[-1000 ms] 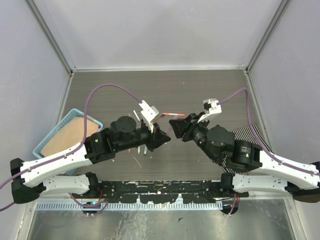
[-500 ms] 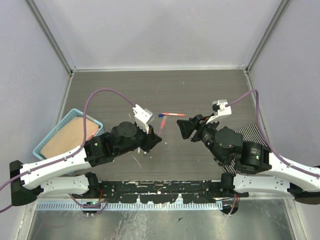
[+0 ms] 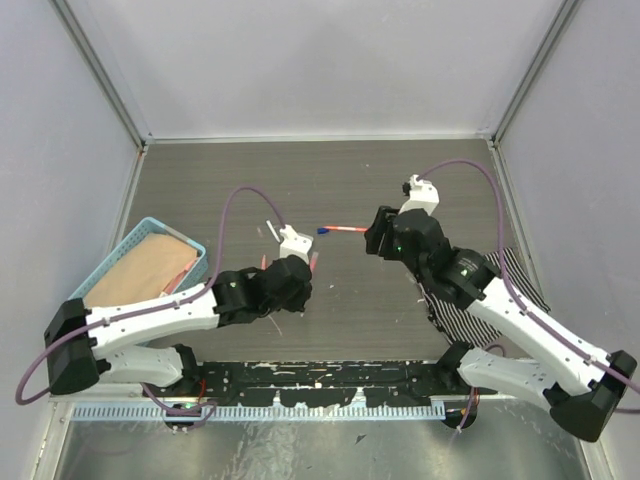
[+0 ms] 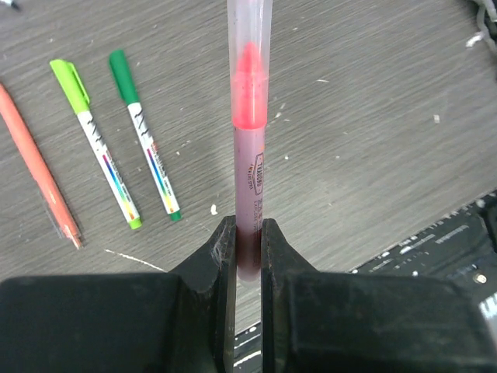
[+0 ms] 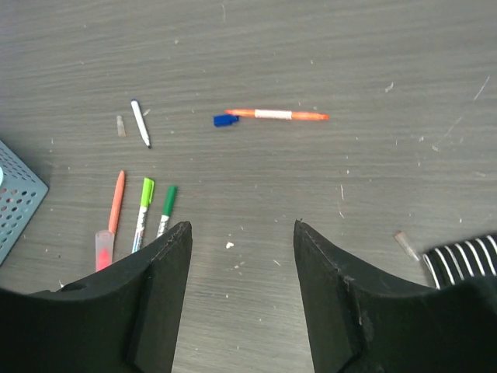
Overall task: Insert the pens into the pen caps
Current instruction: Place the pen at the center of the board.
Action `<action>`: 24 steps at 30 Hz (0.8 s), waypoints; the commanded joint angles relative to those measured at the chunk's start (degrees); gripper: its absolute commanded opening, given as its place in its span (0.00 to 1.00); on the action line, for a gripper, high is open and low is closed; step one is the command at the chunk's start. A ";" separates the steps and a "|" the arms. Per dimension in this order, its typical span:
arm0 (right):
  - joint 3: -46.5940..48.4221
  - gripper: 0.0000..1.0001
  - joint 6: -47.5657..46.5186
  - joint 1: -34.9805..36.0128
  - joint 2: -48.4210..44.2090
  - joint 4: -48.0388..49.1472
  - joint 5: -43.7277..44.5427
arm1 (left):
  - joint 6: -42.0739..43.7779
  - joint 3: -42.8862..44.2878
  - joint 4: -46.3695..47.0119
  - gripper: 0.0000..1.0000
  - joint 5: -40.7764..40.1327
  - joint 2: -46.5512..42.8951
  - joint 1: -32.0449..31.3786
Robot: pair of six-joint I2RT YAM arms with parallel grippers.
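My left gripper (image 4: 248, 225) is shut on the lower end of a pink pen (image 4: 248, 148), which points away from the jaws above the table and has a clear cap over its tip. The same pen shows in the top view (image 3: 314, 262). To its left lie a light green pen (image 4: 93, 144), a dark green pen (image 4: 144, 132) and an orange pen (image 4: 35, 163). My right gripper (image 5: 242, 233) hangs open and empty, high over the table. Beyond it lies an orange-ended white pen (image 5: 279, 115) with a blue cap (image 5: 225, 120) at its left end, slightly askew.
A small dark-tipped white pen (image 5: 140, 123) and a clear cap (image 5: 120, 126) lie at the far left. Another clear cap (image 5: 404, 243) lies near a striped cloth (image 5: 466, 256) on the right. A blue basket (image 3: 100, 270) stands at the left edge.
My right gripper opened and moved down and away; the orange-ended pen with the blue cap now lies on the table. My left arm pulled back toward the near-left, still holding the pink pen.
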 commanded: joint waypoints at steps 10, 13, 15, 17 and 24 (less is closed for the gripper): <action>-5.37 0.60 2.11 -4.81 -7.74 1.60 -11.43 | -12.70 8.46 -11.52 0.00 -7.39 19.81 0.43; -5.53 0.60 1.89 -4.77 -7.62 1.48 -11.38 | -13.42 9.46 -11.33 0.00 -7.32 22.03 0.73; -5.71 0.60 1.80 -4.78 -7.35 1.49 -11.59 | -13.47 9.89 -10.93 0.00 -6.91 22.97 1.32; -5.89 0.60 1.77 -4.78 -7.17 1.48 -11.68 | -13.41 10.17 -10.38 0.00 -6.21 23.88 2.10; -6.31 0.60 1.28 -4.75 -6.94 1.48 -11.36 | -12.11 11.18 -8.84 0.00 -4.00 26.60 4.38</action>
